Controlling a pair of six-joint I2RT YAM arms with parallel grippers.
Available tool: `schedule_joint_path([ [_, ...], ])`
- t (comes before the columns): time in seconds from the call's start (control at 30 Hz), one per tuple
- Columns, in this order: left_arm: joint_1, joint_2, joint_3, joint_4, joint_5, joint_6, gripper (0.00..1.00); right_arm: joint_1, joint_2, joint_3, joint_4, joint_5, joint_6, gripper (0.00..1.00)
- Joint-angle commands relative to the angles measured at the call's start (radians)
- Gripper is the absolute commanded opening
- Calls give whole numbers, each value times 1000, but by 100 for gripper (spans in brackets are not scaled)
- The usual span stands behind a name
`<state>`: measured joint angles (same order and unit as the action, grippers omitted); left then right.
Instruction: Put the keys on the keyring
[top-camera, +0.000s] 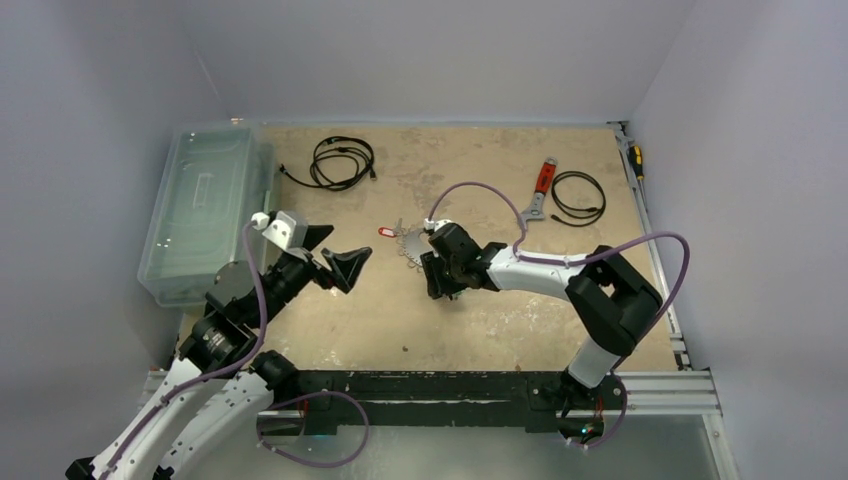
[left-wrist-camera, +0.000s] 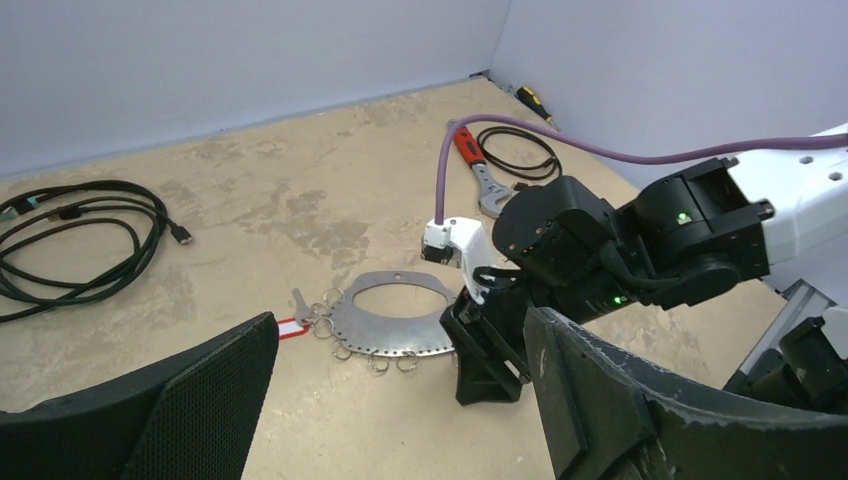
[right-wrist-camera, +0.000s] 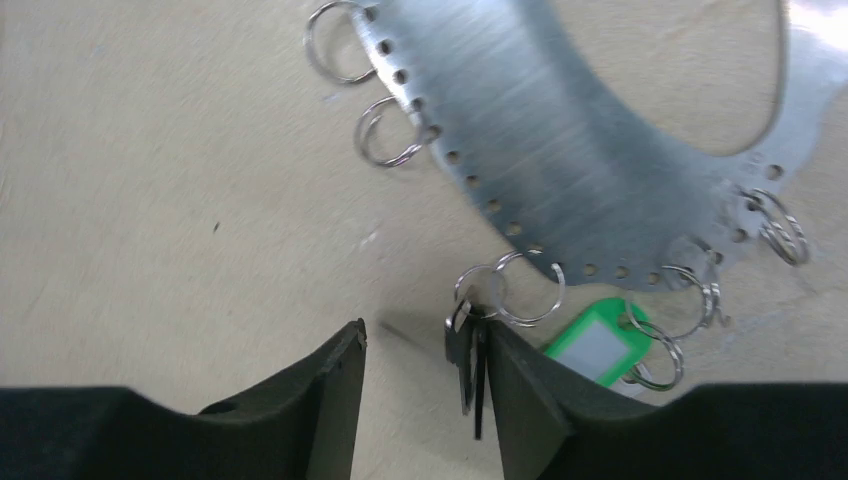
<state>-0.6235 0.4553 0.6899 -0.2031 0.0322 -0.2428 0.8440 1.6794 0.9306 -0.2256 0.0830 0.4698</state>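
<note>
The keyring (top-camera: 408, 246) (left-wrist-camera: 392, 326) (right-wrist-camera: 560, 130) is a flat grey metal hoop lying on the table, with small split rings along its holed edge. A red-tagged key (top-camera: 385, 232) (left-wrist-camera: 290, 328) hangs at its left end. A green tag (right-wrist-camera: 600, 340) and a black key (right-wrist-camera: 465, 355) hang from rings on the other side. My right gripper (top-camera: 440, 282) (right-wrist-camera: 428, 340) stands over that side with its jaws apart; the black key leans against the inside of the right finger (right-wrist-camera: 520, 390). My left gripper (top-camera: 336, 256) (left-wrist-camera: 400, 420) hovers wide open to the left of the keyring, holding nothing.
A clear plastic bin (top-camera: 205, 210) stands at the left edge. A black cable (top-camera: 342, 162) lies at the back. A red-handled wrench (top-camera: 540, 185) and a second cable coil (top-camera: 578, 195) lie back right, with a screwdriver (top-camera: 635, 160) by the right rail.
</note>
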Motion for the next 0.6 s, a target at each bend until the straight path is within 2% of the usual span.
schedule_joint_path([
  [0.0,5,22,23,25,-80,22,92,4,-16,23,-21,-161,-76,59],
  [0.1,5,35,3,36,-150,46,93,-9,-2,109,-110,-121,-123,64],
  [0.23,6,72,-49,68,-314,86,97,-22,22,239,-153,-198,-207,72],
  [0.37,6,129,-84,109,-477,96,99,-42,97,396,-297,-125,-264,74],
  [0.47,5,158,-96,133,-504,81,99,-43,80,402,-271,-59,-236,75],
  [0.53,-11,157,-95,136,-502,74,99,-43,33,356,-193,-27,-204,75],
  [0.57,-22,146,-100,145,-491,76,99,-43,-10,310,-98,-7,-186,76],
])
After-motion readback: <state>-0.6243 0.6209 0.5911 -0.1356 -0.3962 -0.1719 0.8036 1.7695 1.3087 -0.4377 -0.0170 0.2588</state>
